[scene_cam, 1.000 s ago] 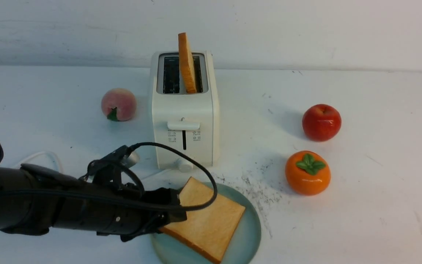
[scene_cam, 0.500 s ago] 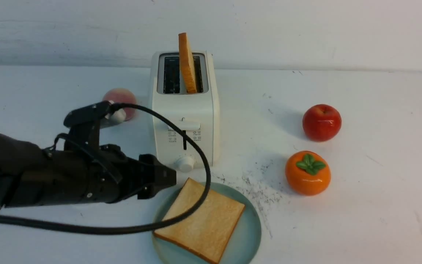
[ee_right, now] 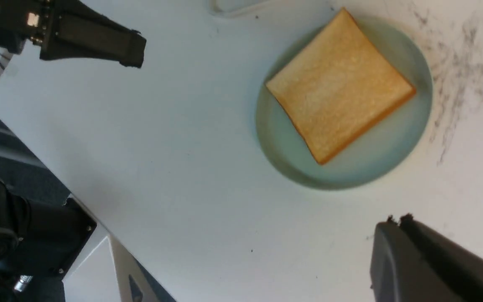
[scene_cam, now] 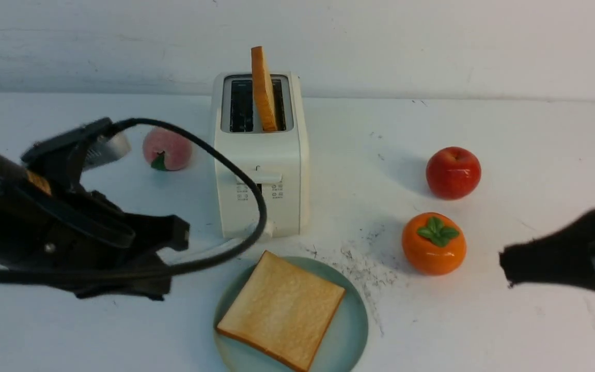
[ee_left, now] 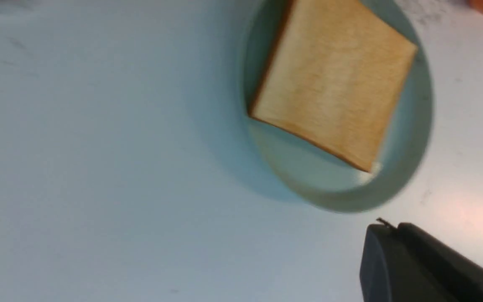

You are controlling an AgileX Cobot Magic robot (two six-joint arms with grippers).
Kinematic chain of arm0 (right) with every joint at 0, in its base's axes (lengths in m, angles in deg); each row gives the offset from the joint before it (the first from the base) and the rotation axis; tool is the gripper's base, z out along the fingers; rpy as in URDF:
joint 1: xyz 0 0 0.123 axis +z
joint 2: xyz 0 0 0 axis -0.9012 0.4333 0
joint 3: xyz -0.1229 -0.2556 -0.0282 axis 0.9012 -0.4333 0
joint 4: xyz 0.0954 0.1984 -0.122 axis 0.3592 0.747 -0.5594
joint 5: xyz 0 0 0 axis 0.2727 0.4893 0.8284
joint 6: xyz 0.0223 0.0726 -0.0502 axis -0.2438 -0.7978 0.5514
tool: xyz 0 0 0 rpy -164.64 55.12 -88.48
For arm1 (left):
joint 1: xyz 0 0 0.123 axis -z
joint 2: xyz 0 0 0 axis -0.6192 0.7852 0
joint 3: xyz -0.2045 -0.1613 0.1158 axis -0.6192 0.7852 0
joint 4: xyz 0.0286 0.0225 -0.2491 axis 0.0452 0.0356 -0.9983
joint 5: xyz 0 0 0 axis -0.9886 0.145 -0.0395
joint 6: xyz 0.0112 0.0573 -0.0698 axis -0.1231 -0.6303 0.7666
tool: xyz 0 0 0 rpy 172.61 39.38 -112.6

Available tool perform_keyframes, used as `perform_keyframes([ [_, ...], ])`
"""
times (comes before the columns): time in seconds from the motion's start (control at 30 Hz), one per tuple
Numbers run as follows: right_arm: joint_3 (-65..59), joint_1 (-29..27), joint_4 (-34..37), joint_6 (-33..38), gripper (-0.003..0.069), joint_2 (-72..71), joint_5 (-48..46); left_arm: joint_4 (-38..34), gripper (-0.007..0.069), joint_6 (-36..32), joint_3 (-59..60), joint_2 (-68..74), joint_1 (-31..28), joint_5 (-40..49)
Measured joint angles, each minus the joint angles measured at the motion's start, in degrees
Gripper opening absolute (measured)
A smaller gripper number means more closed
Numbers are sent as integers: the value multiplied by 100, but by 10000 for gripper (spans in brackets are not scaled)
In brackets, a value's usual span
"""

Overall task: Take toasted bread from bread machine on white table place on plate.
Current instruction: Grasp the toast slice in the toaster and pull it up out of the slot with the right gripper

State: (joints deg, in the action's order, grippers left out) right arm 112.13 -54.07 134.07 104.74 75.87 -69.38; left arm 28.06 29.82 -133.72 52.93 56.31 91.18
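- The bench [scene_cam: 509,129] is marked with black scuffs between the plate and the orange fruit.
- The bread machine [scene_cam: 261,175] is set mid-bench toward the far edge. One slot is bare and an upright slice [scene_cam: 263,85] is held in the other, so fetching this second slice is judged to be the step in hand.
- The left hand [ee_right: 134,50], pinched shut and empty, is hung over the near left part of the bench, apart from the plate. The right hand [scene_cam: 506,266], also shut and empty, is seen by the right edge.
- The plate [scene_cam: 351,330] is placed at the near edge, and a flat slice [scene_cam: 282,310] is carried on it.
- Next, a hand must be opened, brought over the slot and closed on the protruding crust.
- An apple [scene_cam: 453,172] and an orange fruit [scene_cam: 433,243] are found between the right hand and the machine; a peach [scene_cam: 167,147] is on its other side.
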Motion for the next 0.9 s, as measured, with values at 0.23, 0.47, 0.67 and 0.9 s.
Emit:
perform_keyframes([
  [0.23,1679,1768,-1564,-1531,1,1355,707,2282,-14,1564,-479,4,0,233],
  [0.47,3807,3134,-4181,-3542,55,3285,1017,3338,-14,1938,-486,402,-133,448],
  [0.67,5459,3468,-6032,-4864,244,4703,1255,2924,-14,1884,-486,951,-1125,440],
  [0.9,6111,3457,-7230,-5837,454,5668,1767,2393,-14,1452,-486,1097,-1505,122],
])
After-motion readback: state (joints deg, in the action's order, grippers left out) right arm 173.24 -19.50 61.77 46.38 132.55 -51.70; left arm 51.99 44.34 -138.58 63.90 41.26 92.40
